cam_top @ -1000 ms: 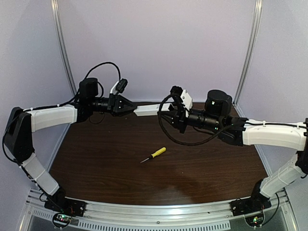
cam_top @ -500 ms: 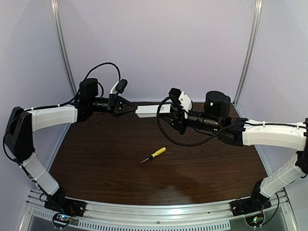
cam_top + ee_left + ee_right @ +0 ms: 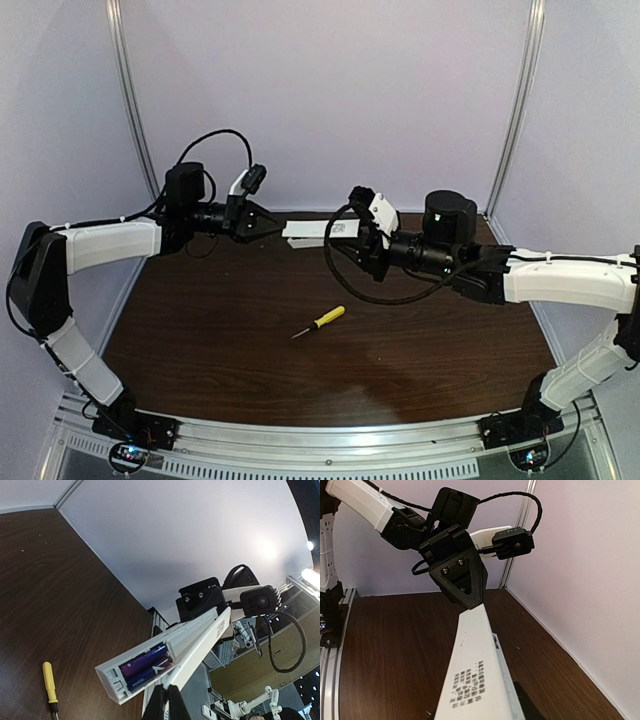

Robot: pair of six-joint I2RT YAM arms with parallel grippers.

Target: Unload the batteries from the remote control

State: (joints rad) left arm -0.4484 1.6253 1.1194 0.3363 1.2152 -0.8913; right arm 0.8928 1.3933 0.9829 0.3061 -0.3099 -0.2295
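The remote control [image 3: 312, 229] hangs in the air beyond the screwdriver [image 3: 320, 321], lying roughly level and clear of the brown surface [image 3: 250, 360]. The right gripper [image 3: 355, 238], beyond the screwdriver and to its right, is clamped around one end of the remote control. The left gripper [image 3: 272, 224], beyond the screwdriver and to its left, has its jaws pinched together on the tip of the thin white cover [image 3: 470, 655]. The cover stands lifted at an angle off the remote control, meeting it near the right gripper and standing apart from it at the left gripper's end. Under the lifted cover the two purple batteries [image 3: 145, 661] sit side by side inside the remote control, at the end nearer the left gripper. The cover's outer face carries small printed text. The screwdriver, yellow-handled, lies flat on the surface, well apart from both grippers
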